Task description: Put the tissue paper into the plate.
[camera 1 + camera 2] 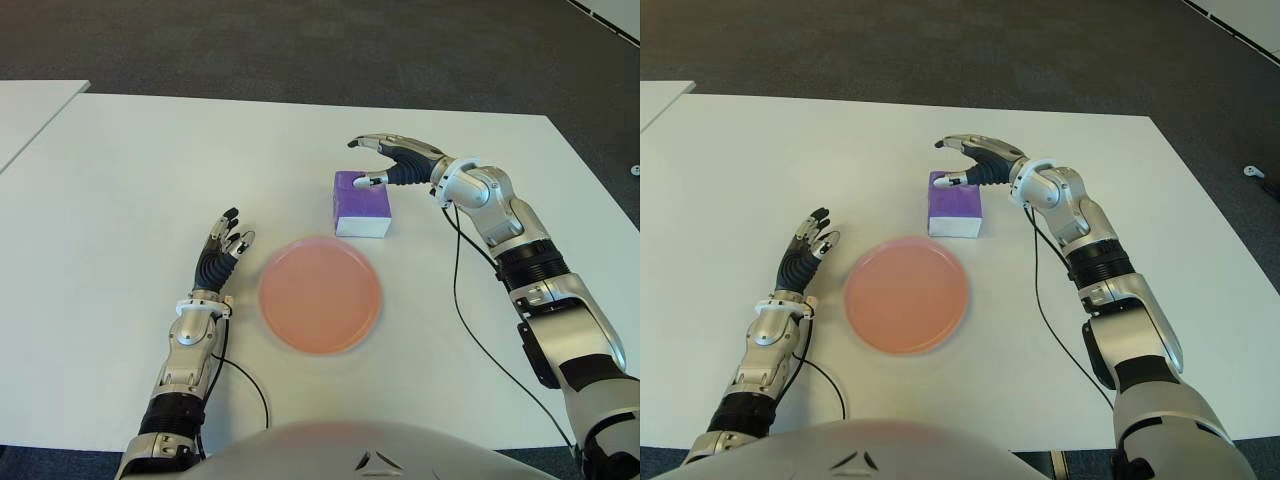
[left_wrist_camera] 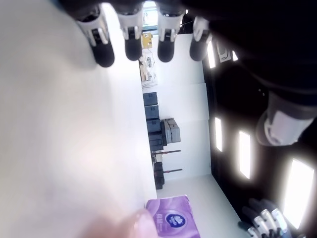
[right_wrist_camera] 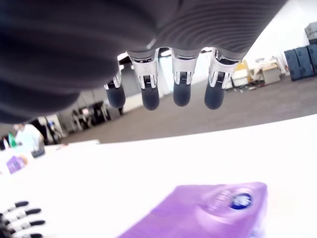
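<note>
The tissue paper (image 1: 362, 203), a purple soft pack, lies flat on the white table (image 1: 120, 180), just beyond the pink plate (image 1: 319, 294) and slightly to its right, close to the rim but apart from it. The plate holds nothing, so the transfer has not been made. The right hand (image 1: 392, 160) is at the far right corner of the pack, fingers (image 3: 181, 91) extended and spread above it, thumb reaching down toward the top face near that edge; whether the thumb tip touches the wrapper cannot be settled from these views. The right wrist view confirms an uncurled hand with the pack below the fingertips and clear air between them: nothing is gripped. The posture reads as a pre-grasp, the hand opened wide enough to span the pack from the far side. The left hand (image 1: 221, 248) shows on the near left of the plate, fingers straight and relaxed, empty, clear of the route from pack to plate. Judgement: the next step is closing on the pack; the soft wrapper may deform or slide under a shallow pinch.
</note>
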Robot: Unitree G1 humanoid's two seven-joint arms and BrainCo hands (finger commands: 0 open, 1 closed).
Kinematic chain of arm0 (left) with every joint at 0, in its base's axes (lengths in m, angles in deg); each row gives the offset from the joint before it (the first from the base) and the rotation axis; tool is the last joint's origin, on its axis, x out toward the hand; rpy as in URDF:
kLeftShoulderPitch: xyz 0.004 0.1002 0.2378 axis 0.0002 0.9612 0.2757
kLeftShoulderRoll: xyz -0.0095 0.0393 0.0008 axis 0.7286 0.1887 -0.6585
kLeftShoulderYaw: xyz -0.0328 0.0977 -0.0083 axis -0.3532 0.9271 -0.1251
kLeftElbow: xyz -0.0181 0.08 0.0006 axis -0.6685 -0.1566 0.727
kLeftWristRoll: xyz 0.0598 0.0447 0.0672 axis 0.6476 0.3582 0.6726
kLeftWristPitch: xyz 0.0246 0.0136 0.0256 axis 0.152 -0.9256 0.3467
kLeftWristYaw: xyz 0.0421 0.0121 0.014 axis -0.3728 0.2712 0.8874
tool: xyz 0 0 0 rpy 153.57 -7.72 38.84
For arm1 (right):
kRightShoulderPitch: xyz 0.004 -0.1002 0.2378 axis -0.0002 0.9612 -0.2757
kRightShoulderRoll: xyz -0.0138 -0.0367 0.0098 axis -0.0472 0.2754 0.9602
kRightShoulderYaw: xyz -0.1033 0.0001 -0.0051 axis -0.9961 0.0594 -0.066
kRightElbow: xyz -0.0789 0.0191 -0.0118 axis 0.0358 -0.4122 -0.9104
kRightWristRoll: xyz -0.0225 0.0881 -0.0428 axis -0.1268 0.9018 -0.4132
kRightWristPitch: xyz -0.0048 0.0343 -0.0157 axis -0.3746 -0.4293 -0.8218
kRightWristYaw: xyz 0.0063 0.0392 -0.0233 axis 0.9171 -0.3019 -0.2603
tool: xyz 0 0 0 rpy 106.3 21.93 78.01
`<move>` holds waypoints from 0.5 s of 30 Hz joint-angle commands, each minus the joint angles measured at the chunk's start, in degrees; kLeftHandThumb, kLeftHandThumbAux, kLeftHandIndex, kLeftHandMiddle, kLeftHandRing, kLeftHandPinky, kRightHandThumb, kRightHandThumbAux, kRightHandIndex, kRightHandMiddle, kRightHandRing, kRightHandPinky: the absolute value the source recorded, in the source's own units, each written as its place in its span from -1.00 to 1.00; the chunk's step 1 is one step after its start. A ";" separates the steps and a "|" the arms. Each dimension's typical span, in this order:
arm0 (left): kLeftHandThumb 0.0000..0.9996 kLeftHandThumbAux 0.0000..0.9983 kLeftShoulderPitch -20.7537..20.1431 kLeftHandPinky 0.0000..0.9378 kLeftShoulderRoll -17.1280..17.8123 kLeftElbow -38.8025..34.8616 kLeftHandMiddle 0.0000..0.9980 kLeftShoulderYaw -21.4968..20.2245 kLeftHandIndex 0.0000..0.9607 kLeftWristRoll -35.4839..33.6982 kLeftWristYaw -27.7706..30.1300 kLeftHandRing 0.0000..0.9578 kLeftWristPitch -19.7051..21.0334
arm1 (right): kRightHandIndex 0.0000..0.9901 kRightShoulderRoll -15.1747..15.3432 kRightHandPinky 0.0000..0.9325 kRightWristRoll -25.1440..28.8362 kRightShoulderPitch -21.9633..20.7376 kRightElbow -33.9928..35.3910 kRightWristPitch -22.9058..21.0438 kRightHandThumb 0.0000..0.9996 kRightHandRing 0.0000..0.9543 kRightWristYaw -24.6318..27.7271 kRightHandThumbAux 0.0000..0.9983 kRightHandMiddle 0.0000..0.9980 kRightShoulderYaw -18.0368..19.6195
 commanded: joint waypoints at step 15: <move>-0.56 -0.08 0.89 -1.00 -0.15 5.82 -1.00 0.43 -1.00 0.92 -0.76 -1.00 3.08 | -1.00 -3.83 -1.00 -11.46 -10.64 -32.08 10.80 -0.22 -1.00 -16.45 -0.62 -1.00 -9.41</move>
